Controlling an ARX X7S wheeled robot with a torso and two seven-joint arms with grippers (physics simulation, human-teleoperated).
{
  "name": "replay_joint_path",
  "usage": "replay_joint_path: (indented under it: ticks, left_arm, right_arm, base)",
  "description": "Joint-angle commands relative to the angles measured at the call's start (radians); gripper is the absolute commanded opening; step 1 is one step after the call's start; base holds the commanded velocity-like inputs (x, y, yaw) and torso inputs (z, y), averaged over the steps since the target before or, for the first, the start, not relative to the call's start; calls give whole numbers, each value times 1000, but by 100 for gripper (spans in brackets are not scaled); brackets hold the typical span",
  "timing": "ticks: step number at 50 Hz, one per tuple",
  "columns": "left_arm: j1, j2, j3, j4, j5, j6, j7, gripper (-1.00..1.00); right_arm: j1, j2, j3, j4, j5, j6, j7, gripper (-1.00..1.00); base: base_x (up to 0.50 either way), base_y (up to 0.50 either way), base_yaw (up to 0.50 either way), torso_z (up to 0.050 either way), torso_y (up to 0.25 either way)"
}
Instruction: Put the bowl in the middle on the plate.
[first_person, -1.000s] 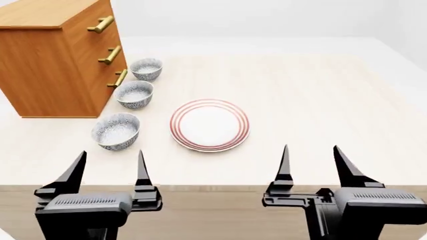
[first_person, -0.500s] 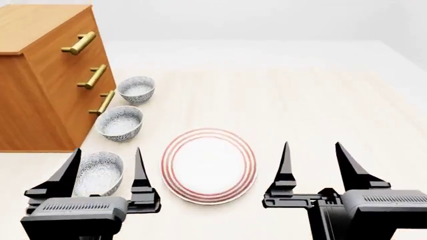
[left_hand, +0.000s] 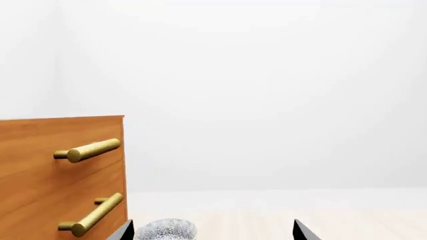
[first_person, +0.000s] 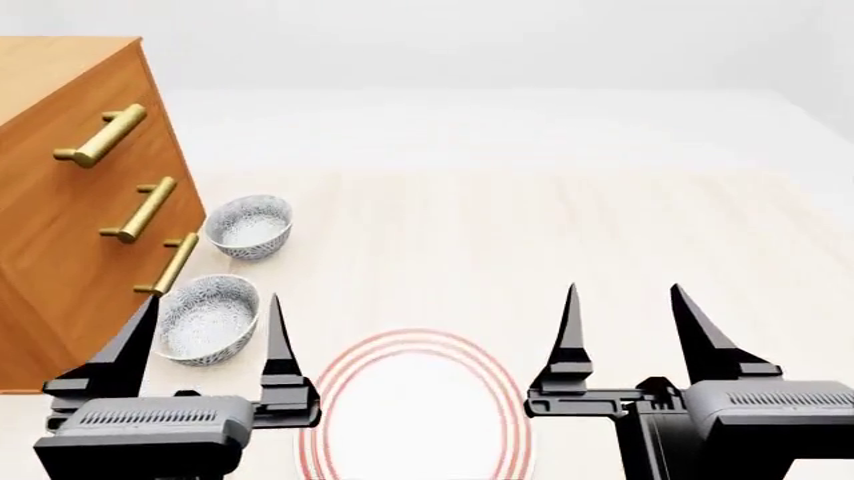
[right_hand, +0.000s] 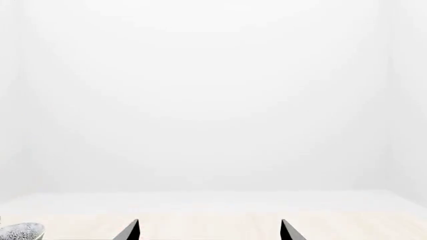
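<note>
Two flower-patterned bowls show in the head view beside the dresser. The nearer one, the bowl in the middle (first_person: 207, 318), sits on the table just beyond my left gripper (first_person: 212, 300), whose fingertips frame it from this angle. The far bowl (first_person: 250, 225) stands behind it. The nearest bowl is hidden. The plate (first_person: 414, 345), white with red rings, lies between my two grippers and is cut off by the lower edge. My right gripper (first_person: 625, 288) is open over bare table. The left wrist view shows a patterned bowl (left_hand: 167, 230) low between the open left gripper (left_hand: 213, 230); which bowl it is cannot be told.
A wooden dresser (first_person: 67, 200) with brass handles (first_person: 140, 208) stands at the left, close to the bowls, and also fills the side of the left wrist view as the dresser (left_hand: 53, 175). A sliver of a bowl (right_hand: 20, 231) shows beside the open right gripper (right_hand: 209, 230).
The view has moved forward. Bowls, plate and dresser slid down and nearer. The nearest bowl dropped out of sight behind the left gripper. Both grippers stayed open.
</note>
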Motion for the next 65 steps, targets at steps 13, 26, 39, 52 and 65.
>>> replay_joint_path:
  ticks: [13,26,39,52,65]
  left_arm:
    - [3,-17,10,8,-19,-1,-17,100]
    - [5,-27,19,15,-23,-1,-27,100]
    - [5,-35,24,21,-29,0,-37,100]
    - [5,-43,25,32,-39,-5,-47,100]
    - [17,-51,26,77,-45,3,-61,100]
  right_arm:
    - [-8,13,-1,2,40,-20,13,100]
    - [-8,25,-5,-2,48,-18,23,100]
    - [-10,35,-12,1,53,-25,30,100]
    - [-14,35,-12,3,66,-55,41,100]
    - [-14,58,-20,-9,79,-58,54,100]
  base:
    - [38,269,0,0,0]
    - [0,500,0,0,0]
    - [0,500,0,0,0]
    - [0,486,0,0,0]
    - [0,0,0,0,0]
